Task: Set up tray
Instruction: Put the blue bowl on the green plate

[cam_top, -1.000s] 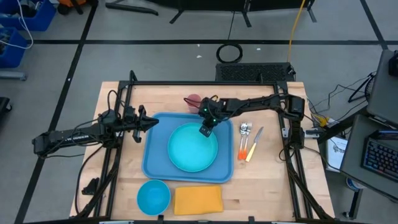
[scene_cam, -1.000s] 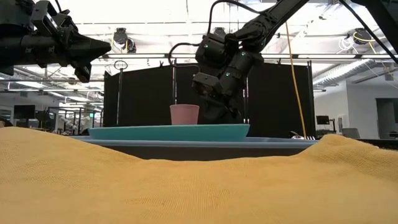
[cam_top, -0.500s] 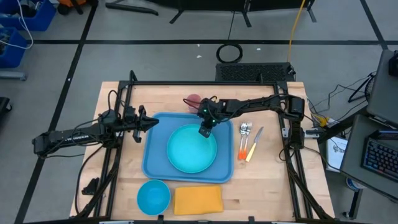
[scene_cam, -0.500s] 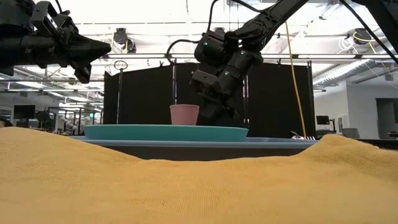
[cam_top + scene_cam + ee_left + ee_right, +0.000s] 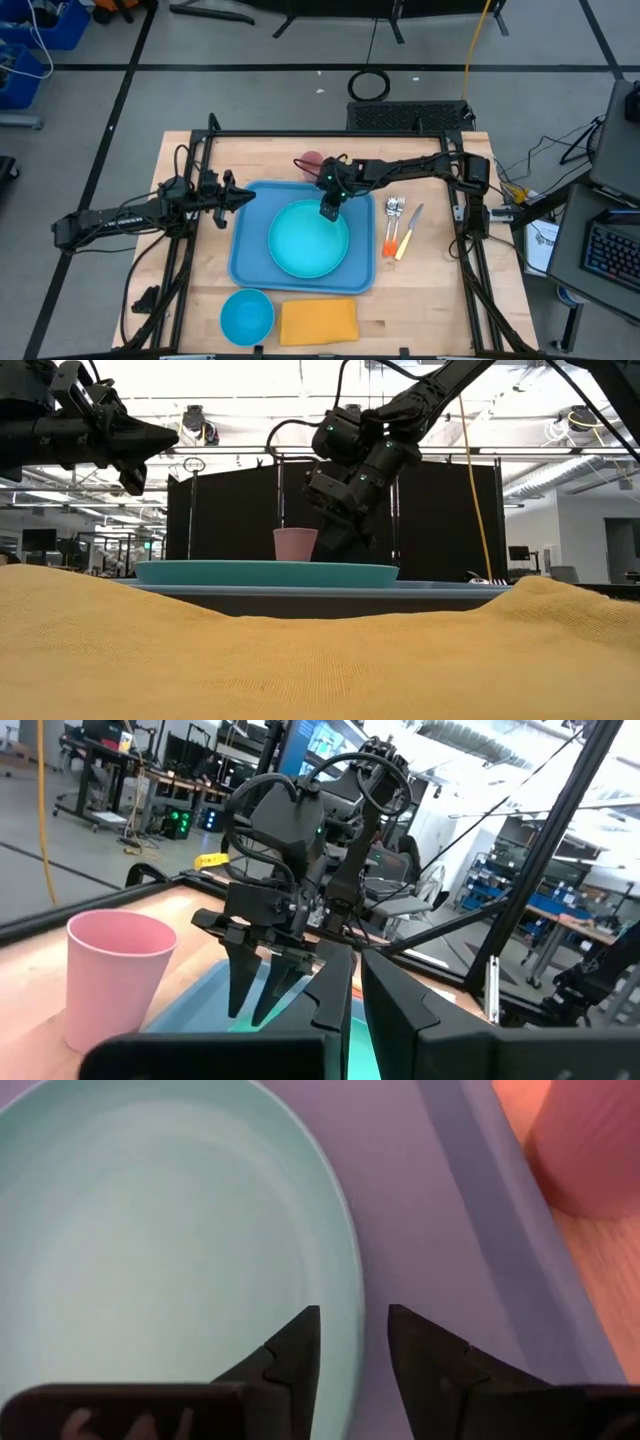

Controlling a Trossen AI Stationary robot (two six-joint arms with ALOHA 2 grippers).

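Note:
The light-blue tray [image 5: 250,262] lies in the middle of the table, and a round teal plate [image 5: 308,238] rests flat in it. My right gripper [image 5: 329,212] slants down over the plate's far rim [image 5: 352,1260]. It is open, with one finger on either side of the rim and apart from it. My left gripper [image 5: 250,197] hangs shut above the tray's far left corner and holds nothing. In the left wrist view its fingers [image 5: 340,995] point level at my right gripper [image 5: 265,990].
A pink cup [image 5: 310,162] stands upright on the table just beyond the tray's far edge, close to my right gripper. Cutlery with orange handles [image 5: 400,230] lies right of the tray. A blue bowl [image 5: 246,314] and an orange napkin [image 5: 318,322] sit along the near edge.
The plate's far side, held a little raised under my right gripper a second ago, has sunk, and the plate now lies flat in the tray. My right gripper has let go of it and rolled slightly, staying over the rim.

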